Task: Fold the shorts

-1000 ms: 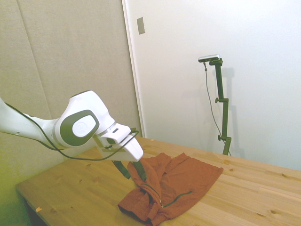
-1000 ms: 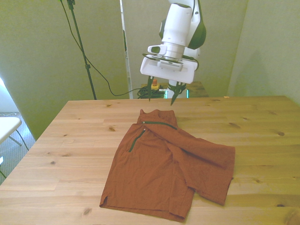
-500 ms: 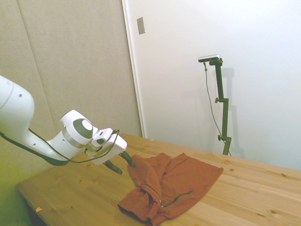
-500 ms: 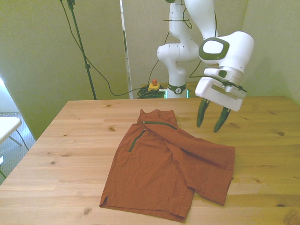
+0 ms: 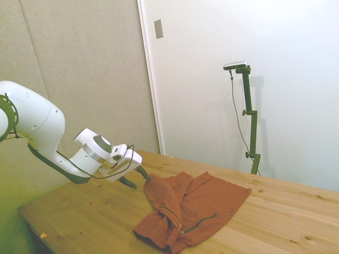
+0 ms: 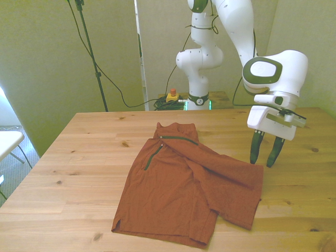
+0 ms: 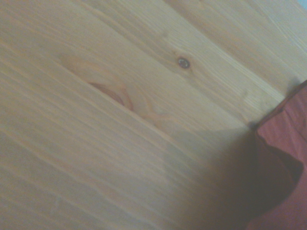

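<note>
The rust-orange shorts (image 6: 189,184) lie spread and wrinkled on the wooden table (image 6: 94,147), with a dark green zipper line near their far end. From the side view the shorts (image 5: 196,206) look bunched, one flap lying over the rest. My gripper (image 6: 263,156) hangs open just above the table at the shorts' corner on the front view's right, fingertips pointing down, nothing between them. In the side view the gripper (image 5: 137,179) sits at the cloth's far left edge. A corner of the shorts (image 7: 288,158) shows in the wrist view beside bare wood.
A yellow box with a red button (image 6: 172,95) and cables sit on a wooden stand behind the table. A white chair edge (image 6: 8,142) shows at the front view's left. Bare wood surrounds the cloth on all sides.
The arm has swung from above the shorts' far waistband end toward the front view's right and come down, so the open gripper now hangs by the cloth's right corner. The shorts lie as before.
</note>
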Motion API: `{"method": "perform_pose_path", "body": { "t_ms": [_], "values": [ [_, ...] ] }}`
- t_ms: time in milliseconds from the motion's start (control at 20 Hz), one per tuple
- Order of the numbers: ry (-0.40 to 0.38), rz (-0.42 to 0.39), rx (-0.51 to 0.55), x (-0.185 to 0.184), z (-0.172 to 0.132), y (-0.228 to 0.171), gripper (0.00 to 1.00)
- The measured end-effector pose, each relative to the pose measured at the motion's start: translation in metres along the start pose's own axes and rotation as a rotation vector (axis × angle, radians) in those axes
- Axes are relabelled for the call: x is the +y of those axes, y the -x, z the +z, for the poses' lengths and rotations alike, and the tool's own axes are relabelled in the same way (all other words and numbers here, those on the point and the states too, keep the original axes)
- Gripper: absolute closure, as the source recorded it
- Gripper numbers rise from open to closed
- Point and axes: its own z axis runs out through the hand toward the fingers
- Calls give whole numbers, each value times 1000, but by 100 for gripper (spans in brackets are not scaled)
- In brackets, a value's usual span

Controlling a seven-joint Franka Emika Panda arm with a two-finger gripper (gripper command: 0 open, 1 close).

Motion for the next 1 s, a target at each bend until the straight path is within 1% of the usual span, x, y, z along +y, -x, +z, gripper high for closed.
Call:
{"method": "perform_pose_path", "body": {
  "t_ms": [150, 450, 500, 1000],
  "values": [
    [22, -26, 35, 7, 11, -8, 0],
    [71, 9, 43, 37, 32, -25, 0],
    [76, 11, 43, 40, 33, -26, 100],
    [79, 13, 43, 41, 38, -24, 100]
  ]
}}
